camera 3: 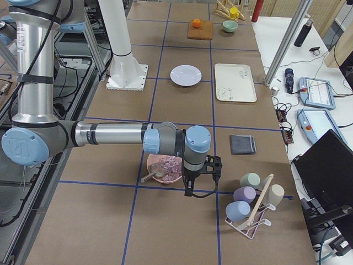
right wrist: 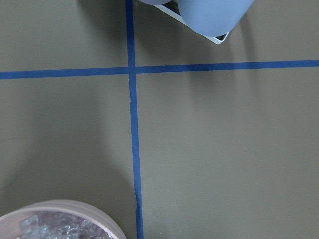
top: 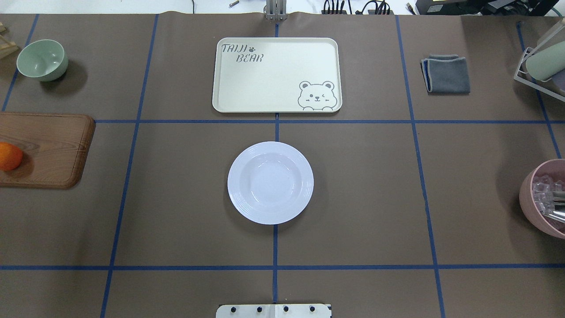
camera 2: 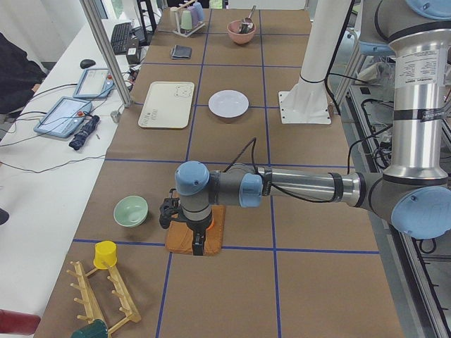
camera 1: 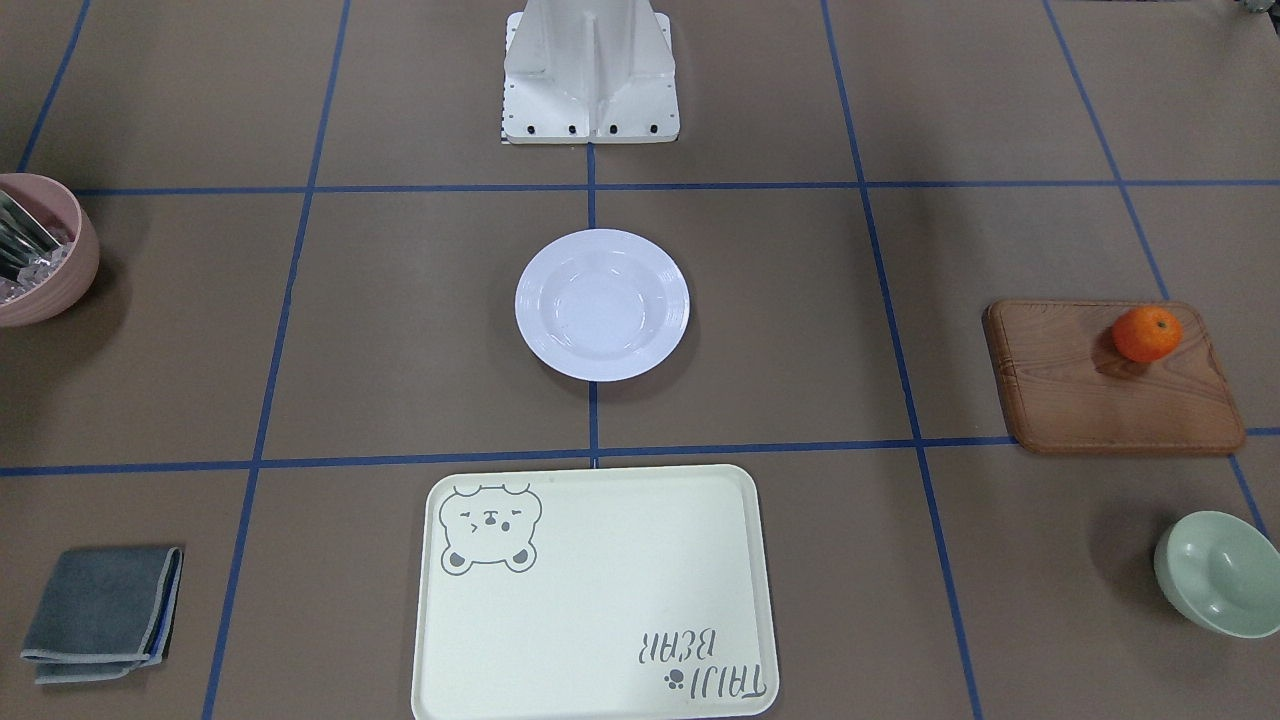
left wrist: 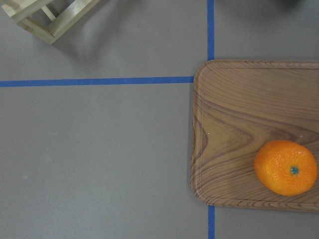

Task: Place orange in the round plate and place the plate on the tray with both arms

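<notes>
Two black grippers hang over the table ends — left gripper [camera 2: 194, 236] above the brown wooden board [top: 48, 145], right gripper [camera 3: 193, 185] beside the pink bowl [top: 528, 194]; jaw opening cannot be told for either. Small round orange [camera 1: 1147, 333] rests on that board. White ridged round plate [top: 270, 182] sits centrally; pale cream rectangular tray [top: 273, 79] lies beyond, apart.

Orange [top: 9, 156]: clipped at overhead's 9 o'clock edge. Pink bowl [top: 527, 198]: clipped at 3 o'clock (contents possibly ice, indistinct).

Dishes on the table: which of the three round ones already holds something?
The pink bowl: it holds clear chunks and a metal utensil. The pale green bowl and the round plate are both empty.
</notes>
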You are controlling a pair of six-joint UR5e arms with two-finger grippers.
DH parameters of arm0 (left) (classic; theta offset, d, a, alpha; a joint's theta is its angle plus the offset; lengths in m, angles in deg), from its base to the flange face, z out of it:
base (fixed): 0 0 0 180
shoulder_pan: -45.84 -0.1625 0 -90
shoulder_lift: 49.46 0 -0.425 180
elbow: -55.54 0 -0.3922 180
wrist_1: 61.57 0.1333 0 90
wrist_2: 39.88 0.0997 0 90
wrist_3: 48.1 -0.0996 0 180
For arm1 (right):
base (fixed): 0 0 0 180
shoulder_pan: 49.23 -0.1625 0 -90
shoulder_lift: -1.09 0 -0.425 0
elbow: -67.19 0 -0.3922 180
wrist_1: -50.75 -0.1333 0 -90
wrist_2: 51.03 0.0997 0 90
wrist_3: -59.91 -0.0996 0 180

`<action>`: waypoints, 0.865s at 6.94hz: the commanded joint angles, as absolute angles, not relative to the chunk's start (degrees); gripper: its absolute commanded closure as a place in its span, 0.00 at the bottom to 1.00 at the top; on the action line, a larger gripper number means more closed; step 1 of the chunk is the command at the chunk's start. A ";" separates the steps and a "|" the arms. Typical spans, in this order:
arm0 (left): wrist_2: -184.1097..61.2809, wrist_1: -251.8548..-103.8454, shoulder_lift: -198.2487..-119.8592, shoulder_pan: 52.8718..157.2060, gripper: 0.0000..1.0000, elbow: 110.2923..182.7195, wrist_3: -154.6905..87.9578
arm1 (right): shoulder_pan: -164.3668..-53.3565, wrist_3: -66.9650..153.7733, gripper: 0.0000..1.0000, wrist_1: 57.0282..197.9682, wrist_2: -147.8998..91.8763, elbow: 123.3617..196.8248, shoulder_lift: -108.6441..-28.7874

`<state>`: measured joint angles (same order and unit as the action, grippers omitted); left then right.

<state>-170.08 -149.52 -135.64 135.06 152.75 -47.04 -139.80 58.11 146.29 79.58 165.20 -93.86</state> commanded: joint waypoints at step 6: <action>-170.22 -149.46 -136.47 134.96 0.02 153.44 -47.04 | -140.64 58.15 0.00 146.11 79.66 165.54 -93.39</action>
